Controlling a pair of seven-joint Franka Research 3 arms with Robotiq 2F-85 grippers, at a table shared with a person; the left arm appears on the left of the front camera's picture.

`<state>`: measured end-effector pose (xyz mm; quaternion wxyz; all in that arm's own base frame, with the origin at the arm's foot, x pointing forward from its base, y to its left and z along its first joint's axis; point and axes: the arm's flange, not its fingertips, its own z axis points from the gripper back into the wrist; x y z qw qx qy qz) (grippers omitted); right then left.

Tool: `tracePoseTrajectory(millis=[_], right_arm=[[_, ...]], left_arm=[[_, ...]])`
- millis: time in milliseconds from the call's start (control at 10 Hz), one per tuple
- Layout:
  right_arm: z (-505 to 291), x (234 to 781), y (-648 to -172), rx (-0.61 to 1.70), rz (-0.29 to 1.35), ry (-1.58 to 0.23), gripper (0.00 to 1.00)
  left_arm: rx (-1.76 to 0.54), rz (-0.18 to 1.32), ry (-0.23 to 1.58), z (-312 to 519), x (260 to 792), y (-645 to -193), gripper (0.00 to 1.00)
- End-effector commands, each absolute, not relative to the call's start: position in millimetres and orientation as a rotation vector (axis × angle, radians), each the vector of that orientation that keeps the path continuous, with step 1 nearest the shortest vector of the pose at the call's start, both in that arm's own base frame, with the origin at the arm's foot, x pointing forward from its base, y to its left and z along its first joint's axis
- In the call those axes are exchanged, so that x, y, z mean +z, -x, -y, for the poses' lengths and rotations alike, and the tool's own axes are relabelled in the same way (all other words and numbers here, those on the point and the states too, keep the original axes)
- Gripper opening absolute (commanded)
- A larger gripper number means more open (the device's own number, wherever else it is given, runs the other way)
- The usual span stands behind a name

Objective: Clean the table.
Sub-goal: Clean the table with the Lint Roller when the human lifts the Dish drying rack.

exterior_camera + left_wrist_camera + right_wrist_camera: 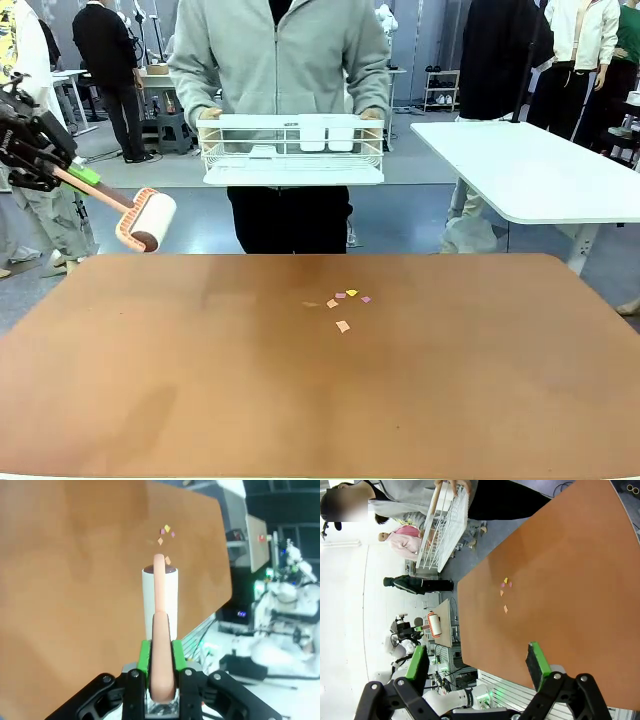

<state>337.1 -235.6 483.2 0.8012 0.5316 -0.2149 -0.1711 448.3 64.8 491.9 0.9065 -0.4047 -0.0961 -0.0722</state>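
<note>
The reddish-brown table (200,380) carries several small paper scraps (343,326) near its middle, pink, orange and yellow. My left gripper (85,176) hangs above the table's far left corner, shut on the peach handle of a lint roller (147,220) whose white roll points toward the table. In the left wrist view the lint roller (160,592) rises between the green pads (144,656), with the scraps (167,528) beyond it and the table (75,580) beneath. My right gripper (477,662) is open above the table (570,570), nothing between its fingers; the scraps (505,609) lie ahead.
A person stands at the far side holding a white wire rack (292,148) with both hands, above the table's far edge. A white-topped table (540,170) stands at the back right. Other people stand farther off.
</note>
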Motion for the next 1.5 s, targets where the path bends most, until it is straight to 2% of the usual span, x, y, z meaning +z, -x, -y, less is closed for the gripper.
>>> tracePoseTrajectory(millis=[0,100,200,700,900,1000,1200,1400], right_arm=[[236,486,-336,-0.355,0.473,-1.154,1.0],[236,486,-336,-0.355,0.473,-1.154,1.0],[236,486,-336,-0.355,0.473,-1.154,1.0],[236,486,-336,-0.355,0.473,-1.154,1.0],[236,486,-336,-0.355,0.473,-1.154,1.0],[236,486,-336,-0.355,0.473,-1.154,1.0],[236,486,-336,-0.355,0.473,-1.154,1.0],[236,486,-336,-0.355,0.473,-1.154,1.0]], left_arm=[[-0.196,0.18,0.823,-65,487,-473,0.22],[-0.177,0.19,0.836,-60,483,-477,0.22],[-0.186,0.19,0.825,-62,485,-462,0.22],[-0.183,0.188,0.819,-63,482,-470,0.22],[-0.18,0.131,0.808,-60,461,-493,0.22],[-0.171,0.156,0.742,-57,446,-501,0.22],[-0.237,0.093,0.814,-53,413,-517,0.22],[-0.189,0.076,0.8,-54,385,-532,0.22]])
